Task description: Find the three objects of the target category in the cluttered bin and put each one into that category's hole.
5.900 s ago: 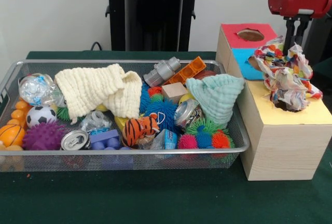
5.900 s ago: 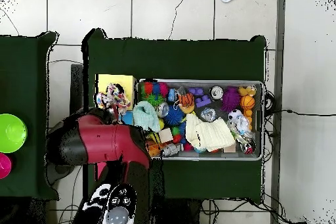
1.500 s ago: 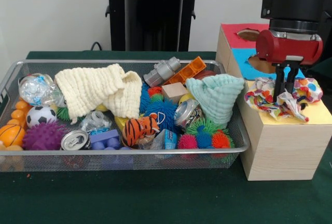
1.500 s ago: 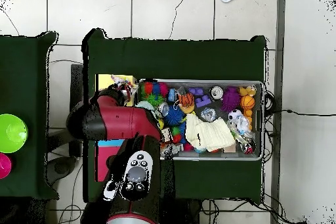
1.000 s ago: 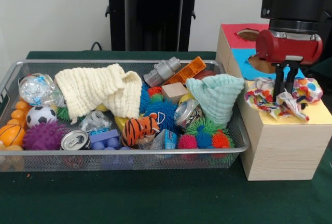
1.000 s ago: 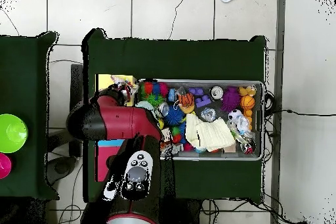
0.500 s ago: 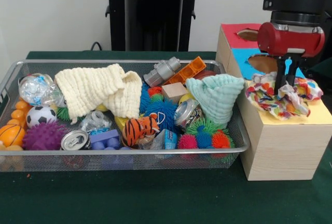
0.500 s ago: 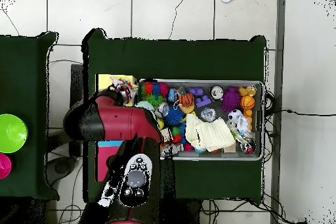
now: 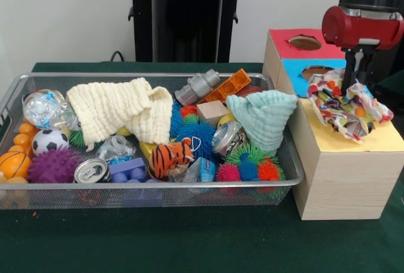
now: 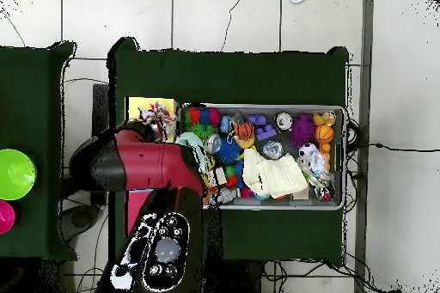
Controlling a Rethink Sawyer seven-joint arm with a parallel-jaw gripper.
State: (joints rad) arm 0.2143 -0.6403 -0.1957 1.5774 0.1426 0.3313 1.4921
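Observation:
A multicoloured patterned cloth (image 9: 346,105) sits bunched over the hole in the yellow top (image 9: 386,140) of the wooden box. My gripper (image 9: 353,86) reaches down into it, shut on the cloth, with its tips buried in the folds. In the overhead view the cloth (image 10: 153,118) lies on the yellow square beside the red arm (image 10: 137,165), which hides the gripper. Two more cloths lie in the wire bin (image 9: 158,186): a cream one (image 9: 120,110) at the left and a mint one (image 9: 262,116) at the right end.
The box also has a blue top with a hole (image 9: 315,71) and a red top with a hole (image 9: 305,42). The bin holds a tiger toy (image 9: 169,157), a soccer ball (image 9: 49,140), spiky balls, cans and blocks. A green bowl (image 10: 13,173) sits on a side table.
The gripper has risen from its low position over the yellow hole, and the patterned cloth has come up with it, bulging higher above the box top.

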